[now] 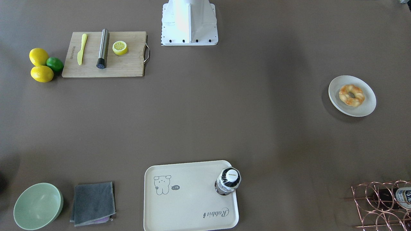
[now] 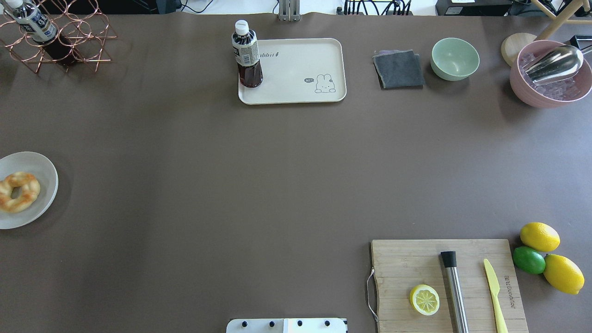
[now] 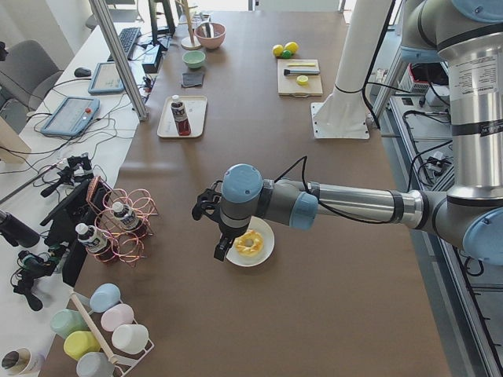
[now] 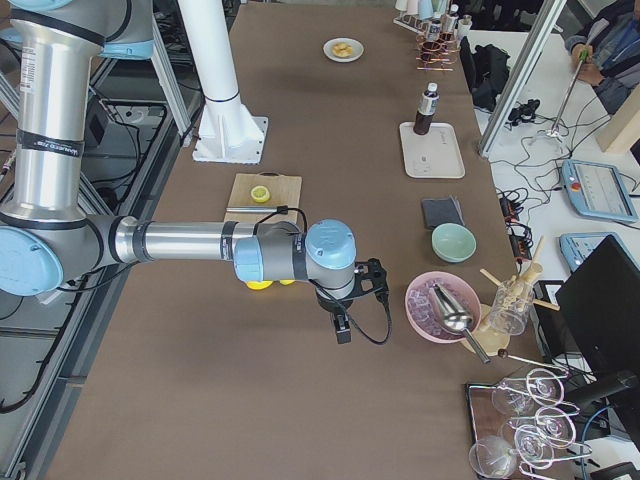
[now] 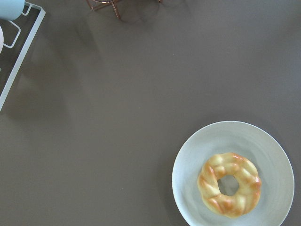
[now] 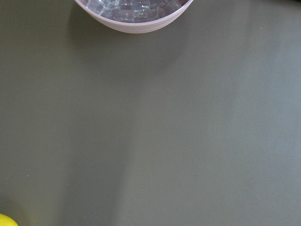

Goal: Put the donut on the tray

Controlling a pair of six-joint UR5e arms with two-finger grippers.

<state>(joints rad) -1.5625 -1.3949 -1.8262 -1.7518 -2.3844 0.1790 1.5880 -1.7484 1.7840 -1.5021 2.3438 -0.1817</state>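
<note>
Lying on the plate (image 2: 28, 162), the donut (image 2: 18, 192) is well apart from the tray (image 2: 296, 69). The left gripper (image 3: 222, 250) hangs near the plate; I cannot tell its spread. It should centre over the ring and pinch one side.

Overhead, front cameras face oppositely; share tray (image 1: 192, 195)

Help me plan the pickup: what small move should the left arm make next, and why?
Probably slide the left gripper sideways until it centres over the donut. The donut lies on the plate, low and right in the left wrist view, so descending now would likely miss it.
</note>
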